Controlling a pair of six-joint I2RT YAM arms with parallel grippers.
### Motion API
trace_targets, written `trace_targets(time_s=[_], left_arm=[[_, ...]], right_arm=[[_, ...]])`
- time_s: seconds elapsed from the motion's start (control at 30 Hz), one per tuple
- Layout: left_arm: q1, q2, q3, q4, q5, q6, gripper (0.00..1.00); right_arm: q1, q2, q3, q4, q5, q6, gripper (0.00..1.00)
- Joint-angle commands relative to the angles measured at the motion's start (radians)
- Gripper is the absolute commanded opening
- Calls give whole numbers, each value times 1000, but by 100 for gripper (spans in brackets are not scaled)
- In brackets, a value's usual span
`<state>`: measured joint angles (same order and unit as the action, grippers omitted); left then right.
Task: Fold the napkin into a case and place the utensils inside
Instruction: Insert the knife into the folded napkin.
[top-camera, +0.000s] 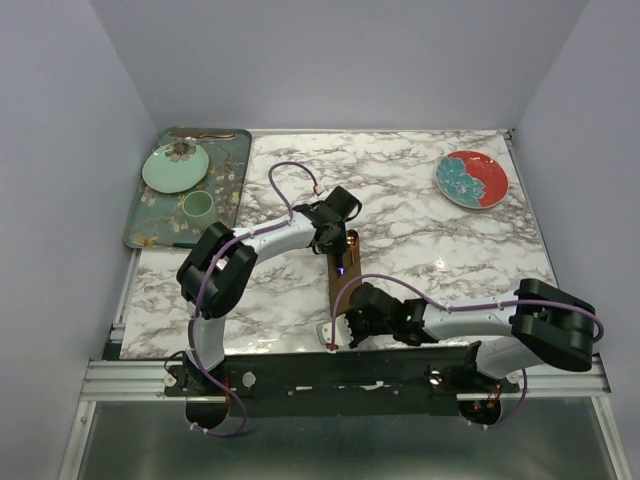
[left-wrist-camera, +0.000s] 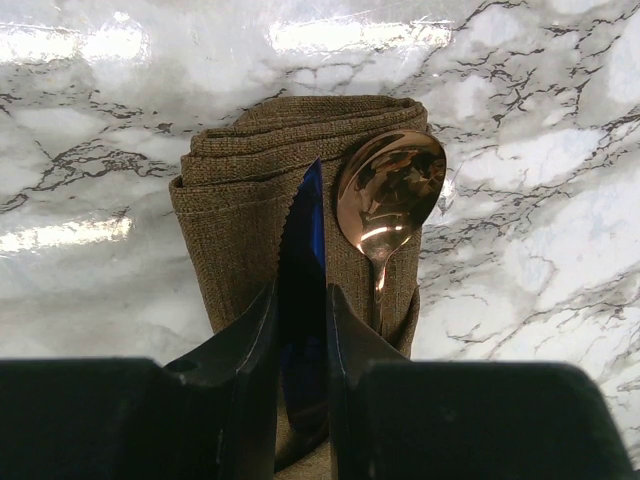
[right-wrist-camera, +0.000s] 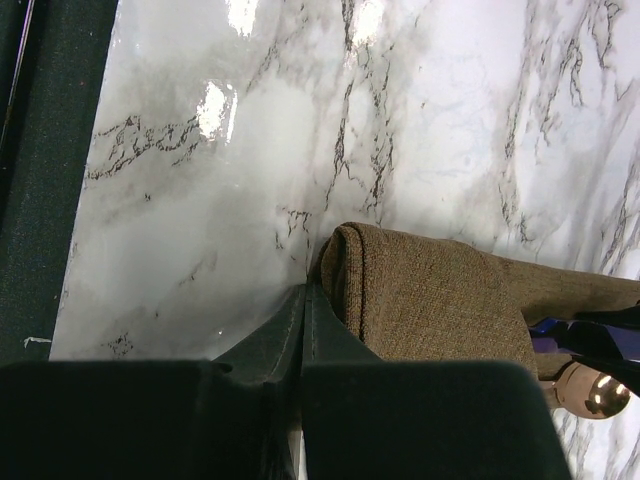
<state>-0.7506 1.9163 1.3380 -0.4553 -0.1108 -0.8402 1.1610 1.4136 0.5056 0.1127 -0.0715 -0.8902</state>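
- Your left gripper (left-wrist-camera: 302, 300) is clenched on the blue knife (left-wrist-camera: 305, 235); its blade lies along the folded napkin (left-wrist-camera: 235, 200)
- The copper spoon (left-wrist-camera: 390, 190) rests just beside the knife, bowl up on the same cloth
- Your right gripper (right-wrist-camera: 303, 300) has its fingers pressed together at the napkin's near end; you cannot tell whether any cloth is caught
- The napkin lies on the marble table (top-camera: 420, 240), between your two grippers

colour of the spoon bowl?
Shiny copper-rose: the spoon shows best in the left wrist view, against the brown napkin.
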Motion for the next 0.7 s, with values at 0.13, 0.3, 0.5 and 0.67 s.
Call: trace_targets(time_s=[0.13,0.3,0.5,0.67], left_arm=[[-21,-17,-22,-51,54,-30,6],[-21,-10,-8,-65,48,-25,21],[-18,-11,56,-95,11,13,44],[-3,-25,93,-94,-12,47,55]], right_arm=[[2,33,10,-8,49,11,8],[3,25,5,-5,47,5,9],[2,4,-9,-5,35,-12,10],[2,2,-13,-4,27,-23,10]])
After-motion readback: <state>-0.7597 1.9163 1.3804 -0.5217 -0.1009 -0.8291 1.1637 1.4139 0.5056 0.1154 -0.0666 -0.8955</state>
